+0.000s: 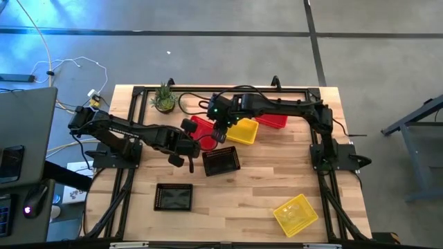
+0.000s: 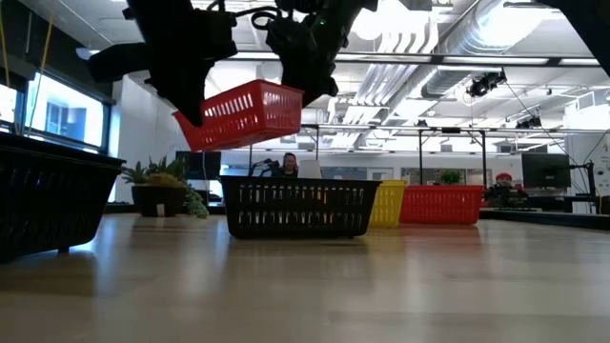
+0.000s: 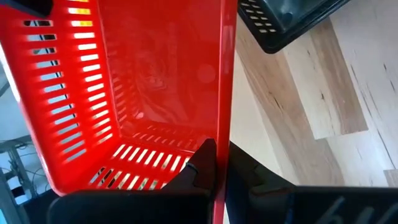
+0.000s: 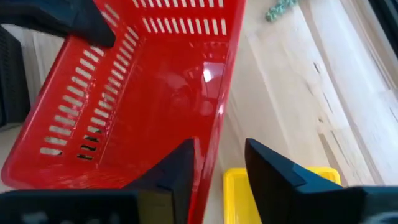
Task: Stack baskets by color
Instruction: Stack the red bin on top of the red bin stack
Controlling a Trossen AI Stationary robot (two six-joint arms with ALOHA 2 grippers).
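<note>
Sorting is judged to be at an early stage: no finished stack of three is seen in the high view. Taken left to right on the table (image 1: 263, 207), a black basket (image 1: 173, 197) lies alone near the front edge, a second black basket (image 1: 221, 162) sits mid-table, a yellow basket (image 1: 243, 131) and a red basket (image 1: 271, 121) lie toward the back, touching or just beside each other, and another yellow basket (image 1: 296, 214) lies alone at the front right. A lifted red basket (image 2: 243, 114) is held tilted, clear of the table, between both arms. The left gripper (image 3: 214, 171) is clamped on one wall of it. The right gripper (image 4: 221, 162) straddles the opposite rim with its fingers apart, not yet pinched tight. Remaining baskets can be seen on the table.
</note>
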